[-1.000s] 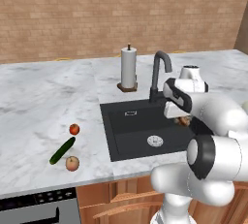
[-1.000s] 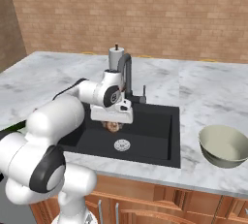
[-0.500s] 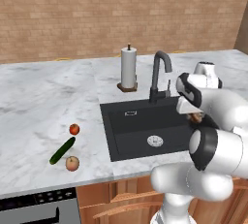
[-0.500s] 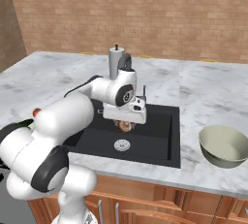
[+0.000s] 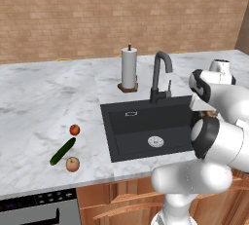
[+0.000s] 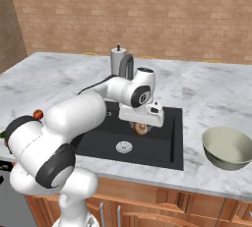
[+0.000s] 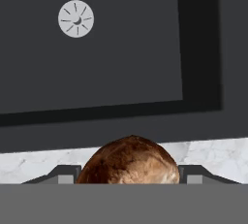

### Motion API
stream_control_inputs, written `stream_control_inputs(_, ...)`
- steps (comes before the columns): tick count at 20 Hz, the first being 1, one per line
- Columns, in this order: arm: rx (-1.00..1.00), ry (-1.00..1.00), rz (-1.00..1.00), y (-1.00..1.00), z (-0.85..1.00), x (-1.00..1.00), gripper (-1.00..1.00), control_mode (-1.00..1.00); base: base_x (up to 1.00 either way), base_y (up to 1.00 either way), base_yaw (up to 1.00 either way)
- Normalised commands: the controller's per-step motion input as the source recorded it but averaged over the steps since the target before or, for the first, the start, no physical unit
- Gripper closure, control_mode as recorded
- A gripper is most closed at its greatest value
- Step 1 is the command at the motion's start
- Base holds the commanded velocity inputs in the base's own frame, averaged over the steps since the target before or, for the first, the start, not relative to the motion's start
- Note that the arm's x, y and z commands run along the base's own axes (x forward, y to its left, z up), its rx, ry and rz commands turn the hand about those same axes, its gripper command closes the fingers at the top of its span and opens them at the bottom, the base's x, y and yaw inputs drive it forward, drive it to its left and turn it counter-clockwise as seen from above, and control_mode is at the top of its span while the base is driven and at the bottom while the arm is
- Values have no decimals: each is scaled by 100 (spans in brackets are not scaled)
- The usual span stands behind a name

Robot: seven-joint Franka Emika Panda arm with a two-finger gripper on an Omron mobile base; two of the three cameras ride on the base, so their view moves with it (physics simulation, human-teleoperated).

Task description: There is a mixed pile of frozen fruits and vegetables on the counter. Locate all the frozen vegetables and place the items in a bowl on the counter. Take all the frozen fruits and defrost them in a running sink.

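My gripper is shut on the brownish-white round lump, one of the frozen vegetables, and hangs over the right part of the black sink. In the hand view the lump sits between my fingertips, above the sink's rim and a strip of marble counter. The rest of the mixed pile lies on the counter left of the sink: a green stick, a red ball and an orange-tan ball. The cream bowl stands right of the sink.
A dark gooseneck faucet and a paper towel roll stand behind the basin. The silver drain lies in the basin floor. A brick wall backs the counter. An oven front shows at the lower left.
My arm has swung to the right across the sink with the brownish lump in its grip, toward the side where the bowl stands. The foods on the counter have not moved.
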Motion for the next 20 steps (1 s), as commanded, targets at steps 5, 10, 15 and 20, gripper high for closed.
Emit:
stream_control_inputs(5, -1, 2, -7, -44, 13, 1, 100, -100, 0, 0, 0)
stream_control_inputs(10, -1, 0, -2, -22, 29, 0, 100, -100, 0, 0, 0)
stream_control_inputs(15, -2, 0, -4, -30, 24, 0, 100, -100, 0, 0, 0)
stream_control_inputs(20, -2, 0, -5, -37, 17, -1, 100, -100, 0, 0, 0)
